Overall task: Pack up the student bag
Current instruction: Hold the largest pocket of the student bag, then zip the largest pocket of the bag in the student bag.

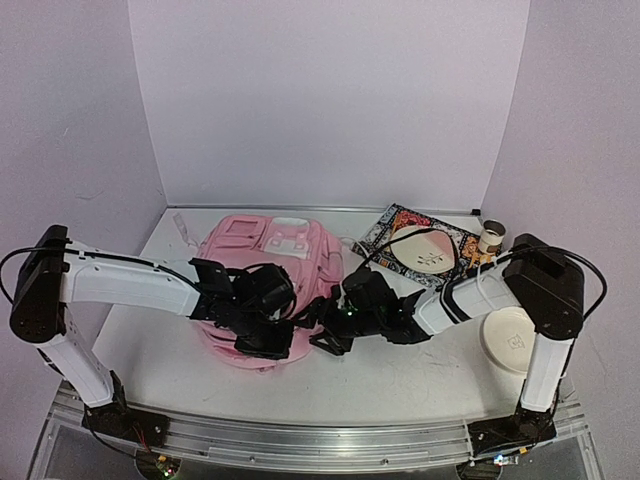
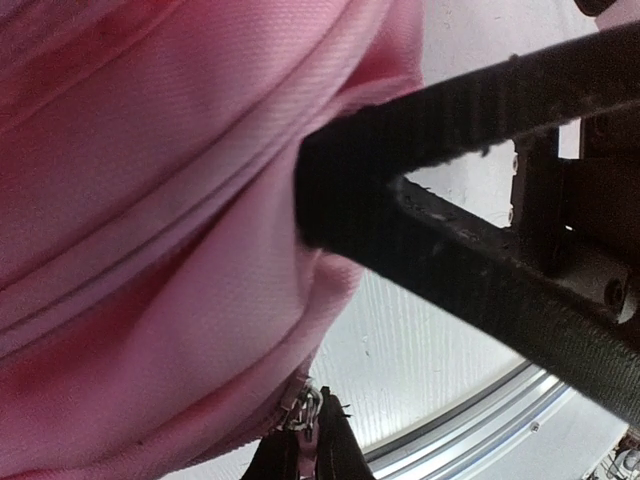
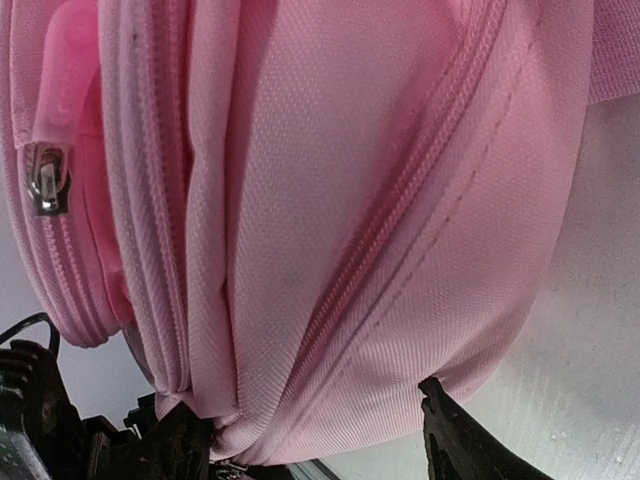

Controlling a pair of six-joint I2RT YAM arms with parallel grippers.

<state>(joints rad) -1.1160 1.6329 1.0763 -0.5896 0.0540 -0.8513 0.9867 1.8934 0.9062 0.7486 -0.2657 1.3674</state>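
Note:
The student bag (image 1: pixel 270 262) lies flat on the table, pale pink with white patches, and it fills the left wrist view (image 2: pixel 150 200) and the right wrist view (image 3: pixel 330 200). My left gripper (image 1: pixel 272 338) is at the bag's near edge. In the left wrist view it (image 2: pixel 305 455) is shut on a metal zipper pull (image 2: pixel 305 410) at the bag's corner. My right gripper (image 1: pixel 325 328) is at the bag's near right corner, close beside the left one. Its fingers (image 3: pixel 460 440) stand wide and press on a thick fold of bag fabric between them. A second zipper pull (image 3: pixel 45 180) hangs free.
A patterned book (image 1: pixel 390 222) at the back right carries a pale plate (image 1: pixel 425 250). A small cup (image 1: pixel 490 238) stands by it, and a white bowl (image 1: pixel 510 338) sits at the right near my right arm. The metal front rail (image 1: pixel 320 440) runs along the near edge.

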